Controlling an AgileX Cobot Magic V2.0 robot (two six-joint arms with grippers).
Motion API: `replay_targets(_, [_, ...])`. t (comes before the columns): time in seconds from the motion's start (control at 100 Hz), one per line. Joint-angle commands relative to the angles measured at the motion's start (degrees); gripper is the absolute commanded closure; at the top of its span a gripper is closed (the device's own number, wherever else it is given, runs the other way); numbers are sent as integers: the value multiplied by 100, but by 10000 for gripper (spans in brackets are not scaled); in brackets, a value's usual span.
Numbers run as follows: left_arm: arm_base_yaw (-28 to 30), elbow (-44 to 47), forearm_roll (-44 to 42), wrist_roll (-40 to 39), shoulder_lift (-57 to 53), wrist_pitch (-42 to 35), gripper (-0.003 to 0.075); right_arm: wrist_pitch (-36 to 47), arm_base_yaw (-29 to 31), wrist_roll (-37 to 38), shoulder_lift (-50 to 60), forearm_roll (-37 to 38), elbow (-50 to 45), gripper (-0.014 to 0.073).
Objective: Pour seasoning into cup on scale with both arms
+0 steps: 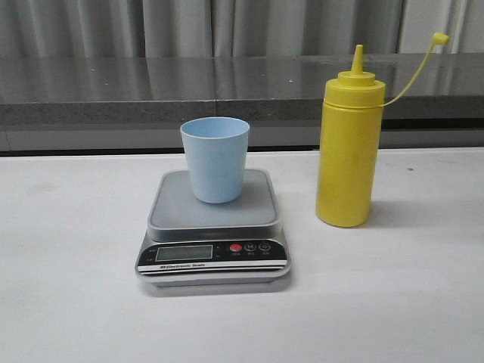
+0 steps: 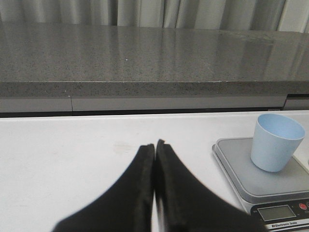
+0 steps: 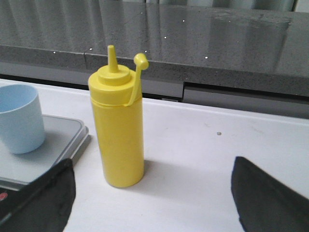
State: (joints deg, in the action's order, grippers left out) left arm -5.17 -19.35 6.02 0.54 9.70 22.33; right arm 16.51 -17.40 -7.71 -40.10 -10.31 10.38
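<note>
You are looking at a white table (image 1: 68, 302), matt, evenly lit, with soft shadows and a faint smudge near its left side. Behind its far edge runs a dark grey speckled counter (image 1: 113, 87), polished enough to mirror the vertical folds above it. Under the counter's thick front edge you see a paler grey panel (image 1: 91, 138), with a dark gap below it. A grey pleated curtain (image 1: 181, 26) closes the back of the room. At the far right the curtain reads lighter.
</note>
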Motion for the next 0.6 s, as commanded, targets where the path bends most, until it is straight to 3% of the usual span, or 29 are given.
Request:
replay_targets(0.0, [21, -161, 50, -54, 50, -485, 740, -375, 24, -109, 483, -10, 180, -50])
replay_targets(0.18, [21, -161, 50, -54, 50, -485, 740, -1241, 24, -109, 1196, 57, 180, -50])
replay_targets(0.41, [21, -161, 50, -54, 50, -485, 740, -1364, 24, -102, 1571, 326, 180, -41])
replay_targets(0.51, [21, -161, 50, -54, 50, -485, 740, -1358, 24, -102, 1571, 320, 180, 48])
replay_targets(0.59, [21, -161, 50, -54, 50, -485, 740, -1347, 24, -102, 1571, 320, 180, 190])
